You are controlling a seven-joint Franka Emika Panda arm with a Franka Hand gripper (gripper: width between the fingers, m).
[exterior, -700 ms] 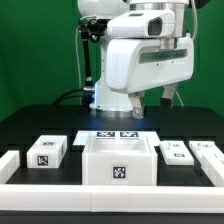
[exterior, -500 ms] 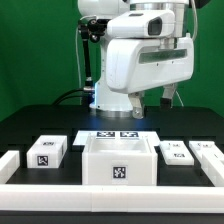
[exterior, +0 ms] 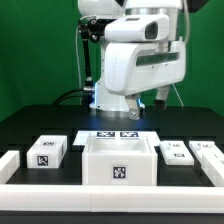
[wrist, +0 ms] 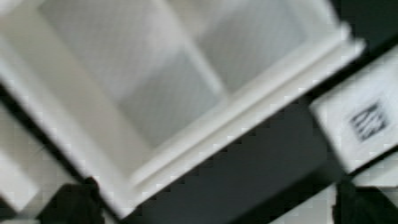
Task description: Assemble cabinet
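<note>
Exterior view: the cabinet (exterior: 118, 160) sits open side up at the front centre of the worktop (exterior: 20, 125), long axis left-right. Above and behind it, rightward, hangs the hand (exterior: 165, 97); its fingers are apart.

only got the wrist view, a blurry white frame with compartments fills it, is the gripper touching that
Observer: No. The gripper hangs open in the air above the large white boxy plastic cabinet, touching nothing.
Operator: any loose parts around it
Observer: One small white tagged block sits at the exterior view's left of the cabinet, apart from it.
Operator: whats behind it
Observer: The thin flat white marker board lies on the black table just behind the cabinet.
</note>
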